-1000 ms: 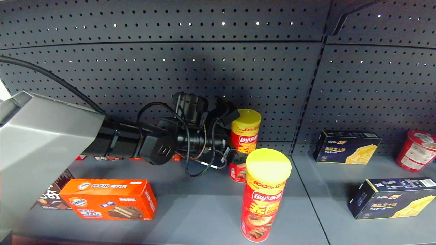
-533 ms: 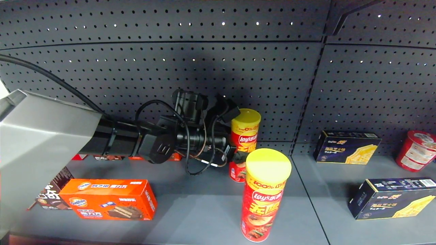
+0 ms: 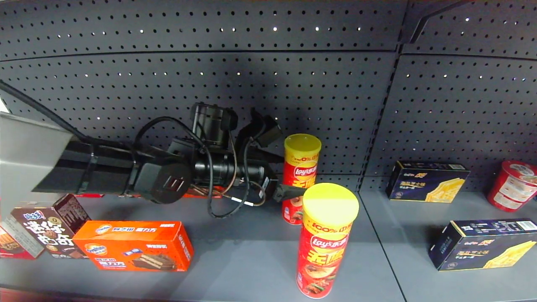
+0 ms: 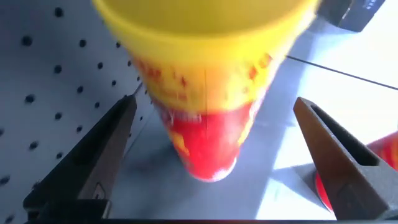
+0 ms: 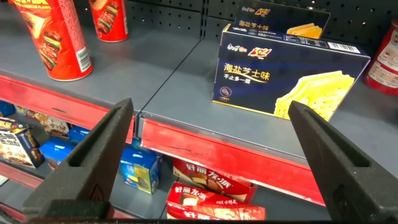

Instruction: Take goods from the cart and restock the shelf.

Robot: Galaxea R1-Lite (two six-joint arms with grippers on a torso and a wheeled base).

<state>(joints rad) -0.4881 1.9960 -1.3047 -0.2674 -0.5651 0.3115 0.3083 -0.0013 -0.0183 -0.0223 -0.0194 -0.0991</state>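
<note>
Two red chips cans with yellow lids stand upright on the grey shelf (image 3: 251, 251). The rear can (image 3: 300, 176) is near the pegboard, the front can (image 3: 325, 241) near the shelf edge. My left gripper (image 3: 280, 161) hovers just left of the rear can, open, its fingers apart from it. In the left wrist view the rear can (image 4: 208, 93) stands between and beyond the spread fingers of the left gripper (image 4: 214, 106). My right gripper (image 5: 210, 106) hangs open and empty in front of the shelf, facing a navy cracker box (image 5: 286, 74).
An orange cake box (image 3: 134, 245) and a brown chocolate box (image 3: 46, 230) lie at the shelf's left. Navy cracker boxes (image 3: 428, 180) (image 3: 486, 243) and a red cup (image 3: 514, 184) sit on the right section. Snack packs (image 5: 211, 193) fill the lower shelf under the red shelf edge (image 5: 236, 149).
My left arm has drawn back to the left, its fingers leaving the rear can, which stays standing. The chocolate box at far left has come into sight.
</note>
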